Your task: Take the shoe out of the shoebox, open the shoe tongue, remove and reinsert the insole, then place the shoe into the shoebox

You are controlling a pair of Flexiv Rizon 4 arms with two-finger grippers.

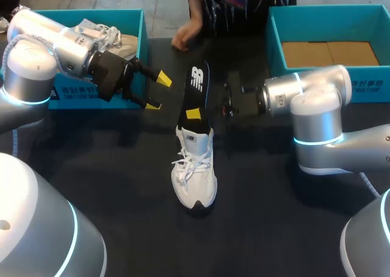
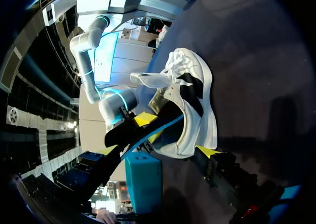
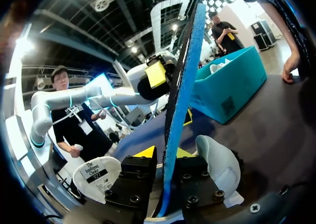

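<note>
Right tool [image 3: 164,154] tight on black-and-blue insole [image 1: 197,85] at white shoe [image 1: 195,170]; left tool [image 1: 156,92] wide

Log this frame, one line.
right gripper: shut on insole; insole: end in shoe; left gripper: open, beside insole; shoe: on table

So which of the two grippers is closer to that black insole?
Right. The right gripper is shut on the insole, one finger on each side. The left gripper hangs open off to the insole's side, not touching it.
</note>
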